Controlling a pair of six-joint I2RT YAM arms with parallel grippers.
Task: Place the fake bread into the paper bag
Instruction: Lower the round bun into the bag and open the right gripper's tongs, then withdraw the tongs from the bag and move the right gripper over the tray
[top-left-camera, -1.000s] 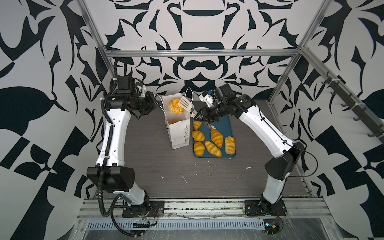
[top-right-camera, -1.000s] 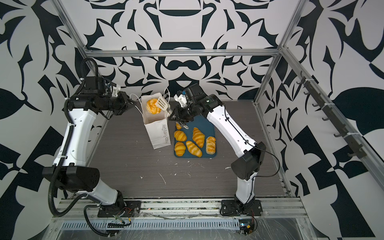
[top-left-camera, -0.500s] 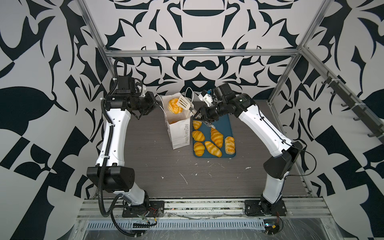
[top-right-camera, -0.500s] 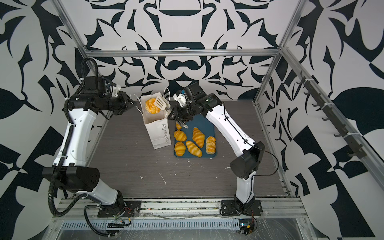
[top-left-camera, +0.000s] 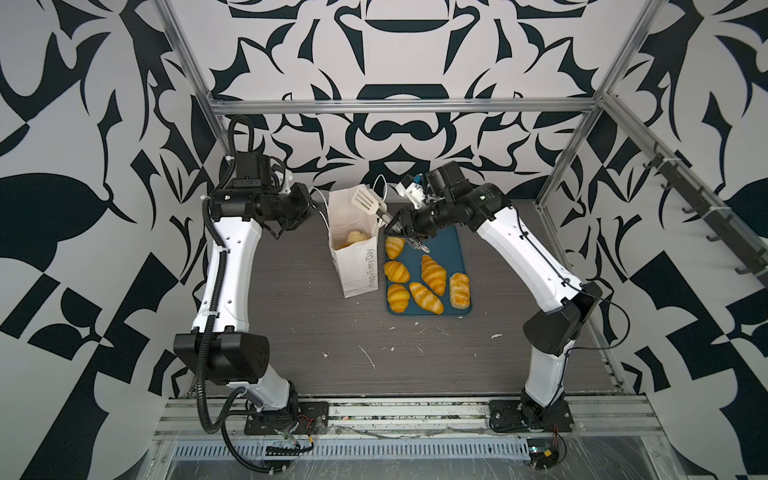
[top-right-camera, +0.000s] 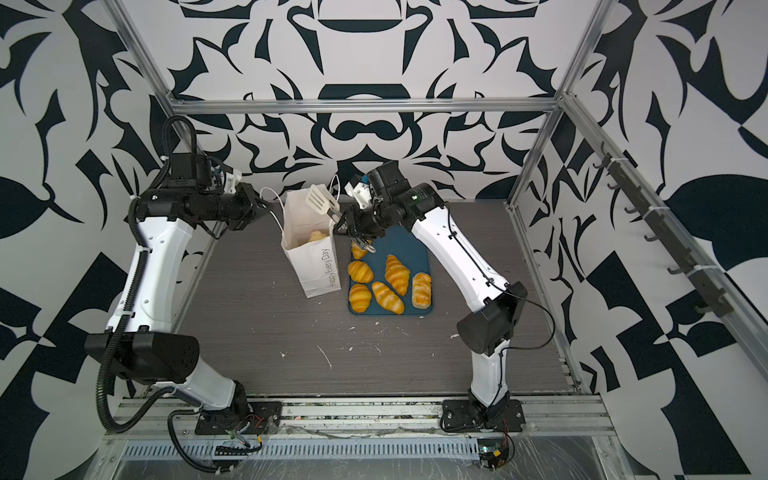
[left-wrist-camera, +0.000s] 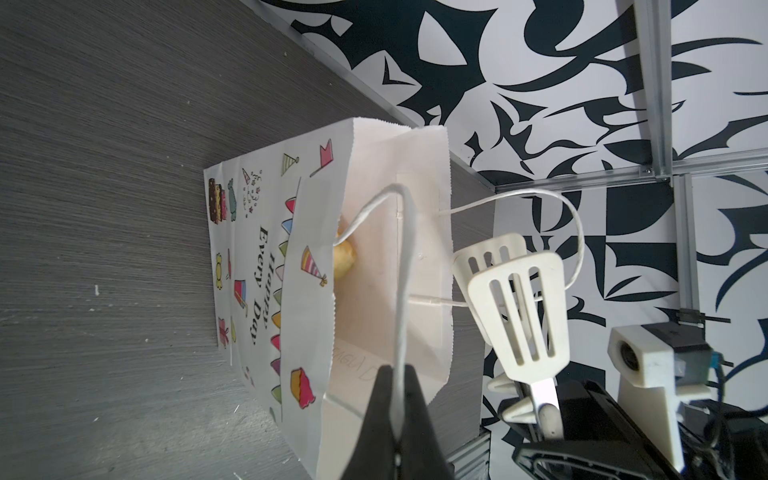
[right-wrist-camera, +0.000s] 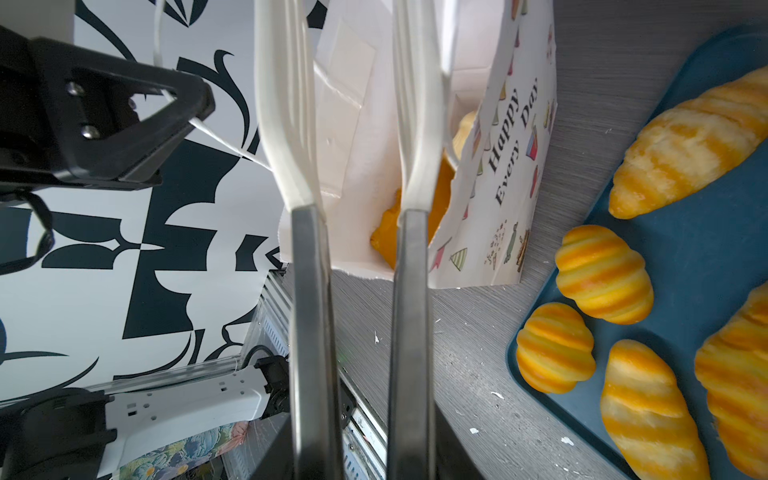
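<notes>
Left end effector (left-wrist-camera: 397, 374): It was shut tight on the thin cord (left-wrist-camera: 405, 270) of the bag (top-left-camera: 357, 266).
Why I held the cord: I think the pull kept the bag standing up with its mouth wide, so bread could fall in.
Right end effector (top-left-camera: 397, 226): It was clamped on the handles of the tongs (top-left-camera: 365, 200).
Tongs: The two flat white ends were apart, with nothing between them. They hung over the top of the bag, on the tray side.
Why the tongs were there: I think that was the spot to let bread go, right over the opening.
Bag: It stood on the surface (top-left-camera: 311, 332), just beside the tray (top-left-camera: 453, 245).
In the bag: I could see bread (top-left-camera: 355, 237) lying low inside. My right wrist view showed an orange bit and a paler bit. I could not tell if that was one bread or two.
On the tray: Six bread lay there in the top views, close together. One by the far end was partly hidden under my right end effector.
What was left: I think those six were yet to go in.
What could go wrong: If the cord slipped, the bag might fall over.
</notes>
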